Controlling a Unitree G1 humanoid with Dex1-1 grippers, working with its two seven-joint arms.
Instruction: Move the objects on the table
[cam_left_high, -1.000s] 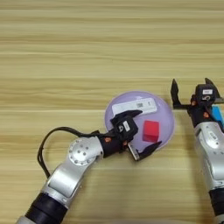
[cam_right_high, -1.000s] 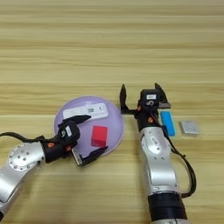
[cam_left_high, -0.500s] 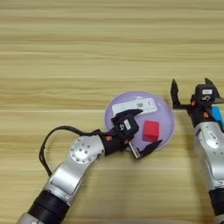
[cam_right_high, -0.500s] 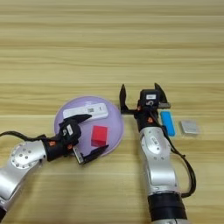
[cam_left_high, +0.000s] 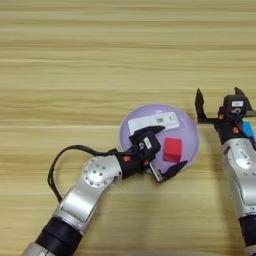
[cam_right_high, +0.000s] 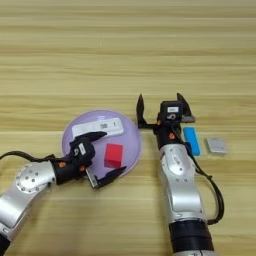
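A round lilac plate (cam_left_high: 189, 131) lies on the wooden table (cam_left_high: 100, 60), just below centre. On it rest a slim white bar-shaped device (cam_left_high: 153, 121) at the back and a small red cube (cam_left_high: 173, 149) in front of it. My left gripper (cam_left_high: 174, 146) reaches in from the lower left, low over the plate. It is open, one black finger behind the cube and the other in front of it. My right gripper (cam_right_high: 160, 102) stands open and empty over the table, just right of the plate.
A small blue bar (cam_right_high: 190, 140) and a little grey square piece (cam_right_high: 216, 145) lie on the table right of my right arm. A black cable (cam_left_high: 62, 160) loops beside my left forearm.
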